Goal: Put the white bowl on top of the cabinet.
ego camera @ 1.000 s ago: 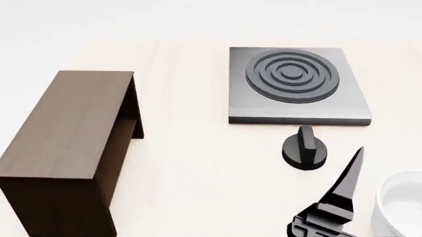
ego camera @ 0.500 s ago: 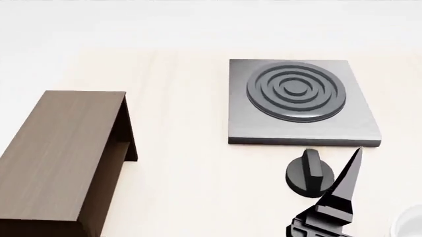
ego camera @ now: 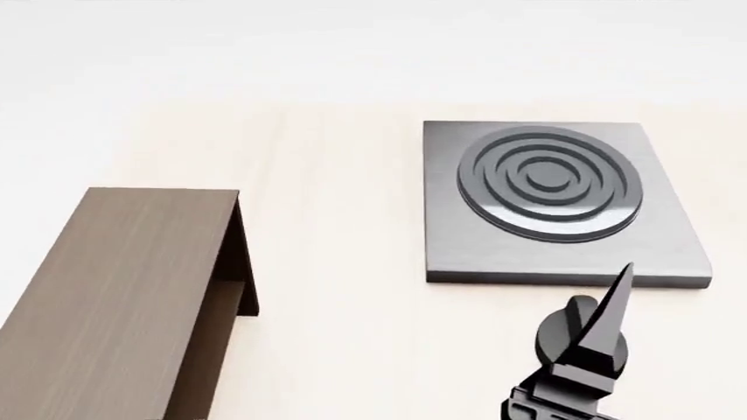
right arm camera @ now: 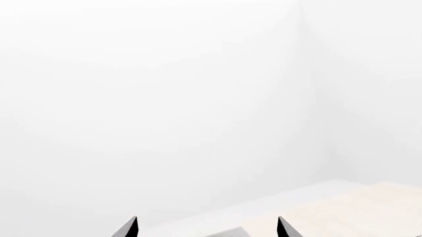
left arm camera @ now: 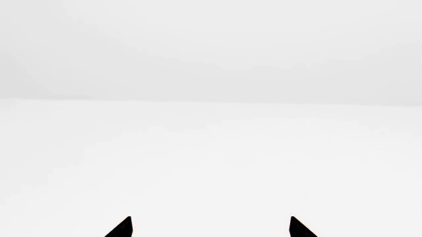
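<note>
Both grippers stand open and empty: the right gripper (right arm camera: pixel 207 228) points up near the grey ringed stove plate (ego camera: pixel 561 201). No white bowl is in view. Dark brown wood-grain cabinet (ego camera: pixel 122 297) lies well apart. Next, I judge: find and reach the bowl.

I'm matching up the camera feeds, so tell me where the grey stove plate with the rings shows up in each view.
Head view: stove plate, upper right, on the pale table.
Left wrist view: not in it.
Right wrist view: not clearly; only a grey sliver between the fingertips.
Shared landmark: the table, in head and right wrist views.
</note>
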Tool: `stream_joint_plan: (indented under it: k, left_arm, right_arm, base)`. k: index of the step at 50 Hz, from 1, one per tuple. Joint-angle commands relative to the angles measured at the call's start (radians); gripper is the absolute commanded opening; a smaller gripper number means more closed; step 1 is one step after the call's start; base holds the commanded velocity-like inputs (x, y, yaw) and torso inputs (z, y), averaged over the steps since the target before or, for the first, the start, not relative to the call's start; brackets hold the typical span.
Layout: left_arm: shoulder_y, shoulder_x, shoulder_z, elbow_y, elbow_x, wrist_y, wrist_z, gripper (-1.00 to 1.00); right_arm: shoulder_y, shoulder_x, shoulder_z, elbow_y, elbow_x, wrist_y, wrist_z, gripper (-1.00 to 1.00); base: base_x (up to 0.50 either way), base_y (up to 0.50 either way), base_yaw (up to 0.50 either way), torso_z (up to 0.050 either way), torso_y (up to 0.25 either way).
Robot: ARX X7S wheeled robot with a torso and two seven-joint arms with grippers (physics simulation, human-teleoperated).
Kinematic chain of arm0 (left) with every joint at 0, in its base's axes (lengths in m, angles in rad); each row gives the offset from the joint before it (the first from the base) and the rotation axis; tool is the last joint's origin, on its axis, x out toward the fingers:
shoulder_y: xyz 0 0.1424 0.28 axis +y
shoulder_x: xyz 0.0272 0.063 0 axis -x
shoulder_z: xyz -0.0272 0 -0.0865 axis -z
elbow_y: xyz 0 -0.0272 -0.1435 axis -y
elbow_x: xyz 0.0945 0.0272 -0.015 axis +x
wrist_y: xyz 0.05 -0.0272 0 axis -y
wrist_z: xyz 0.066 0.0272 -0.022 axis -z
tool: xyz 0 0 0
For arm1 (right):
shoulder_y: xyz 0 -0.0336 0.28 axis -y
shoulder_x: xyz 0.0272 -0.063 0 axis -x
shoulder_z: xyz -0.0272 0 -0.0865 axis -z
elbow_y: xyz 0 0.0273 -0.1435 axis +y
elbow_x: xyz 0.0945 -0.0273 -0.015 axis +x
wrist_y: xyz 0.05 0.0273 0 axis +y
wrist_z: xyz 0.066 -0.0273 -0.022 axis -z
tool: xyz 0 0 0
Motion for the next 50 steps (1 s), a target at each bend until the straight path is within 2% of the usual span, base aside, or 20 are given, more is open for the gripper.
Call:
stream_joint_plan:
  k: [1, 19, 50]
  left_arm:
    - [0.005, 0.017, -0.014, -0.007, 0.006, 0.017, 0.027, 1.0]
    - [0.002, 0.009, -0.003, -0.019, -0.004, 0.024, 0.023, 1.0]
    - [0.01, -0.001, 0.007, -0.023, -0.018, 0.036, 0.012, 1.0]
  right_arm:
    - [0.004, -0.014, 0.017, 0.011, -0.009, -0.001, -0.009, 1.0]
    - [0.022, 0.006, 0.04, -0.008, 0.016, 0.038, 0.033, 1.0]
    - [0.023, 0.128, 0.329, -0.156, 0.172, 0.228, 0.17, 1.0]
  base:
    - [0.0, 0.0, 0.0, 0.0, 0.0]
    - [0.0, 0.0, 0.0, 0.0, 0.0]
    - [0.0, 0.0, 0.0, 0.0, 0.0]
